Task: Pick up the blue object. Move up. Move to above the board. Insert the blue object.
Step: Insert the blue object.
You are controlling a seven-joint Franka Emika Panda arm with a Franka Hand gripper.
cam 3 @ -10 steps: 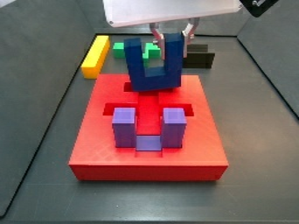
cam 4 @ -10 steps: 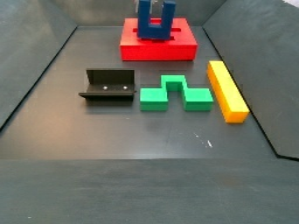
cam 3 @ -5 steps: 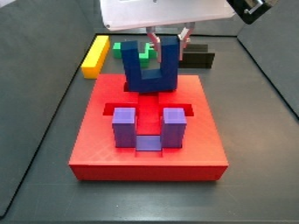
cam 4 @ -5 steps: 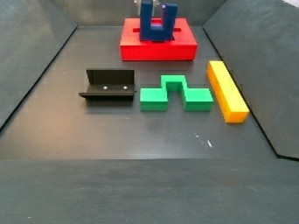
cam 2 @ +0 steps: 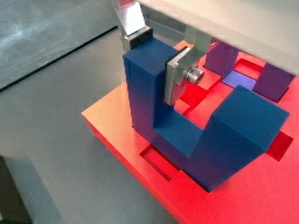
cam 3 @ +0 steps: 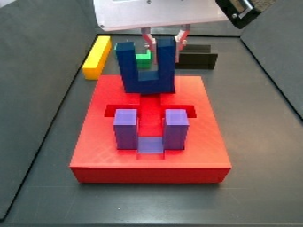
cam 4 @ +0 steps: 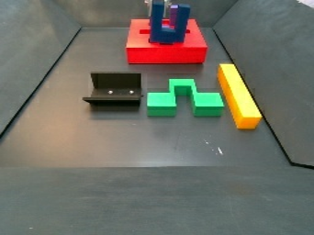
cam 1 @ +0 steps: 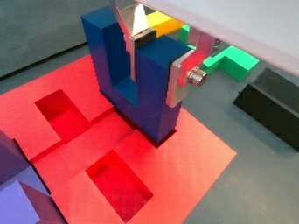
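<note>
My gripper (cam 3: 158,40) is shut on one prong of the dark blue U-shaped object (cam 3: 147,66), prongs up, and holds it over the far part of the red board (cam 3: 201,146). In both wrist views the silver fingers (cam 1: 184,77) (cam 2: 177,72) clamp that prong of the blue object (cam 1: 131,87) (cam 2: 176,118). Its base sits close over the board's open cutouts (cam 1: 117,179); I cannot tell whether it touches. In a side view the blue object (cam 4: 168,23) stands over the board (cam 4: 166,50) at the far end.
A lighter purple U-shaped block (cam 3: 151,129) sits in the board's near cutout. On the floor lie a green block (cam 4: 185,97) and a yellow bar (cam 4: 237,94), and the dark fixture (cam 4: 113,91) stands beside them. Walls enclose the dark floor.
The gripper with the blue object has shifted slightly sideways over the board and the object now stands more upright. Nothing else moved.
</note>
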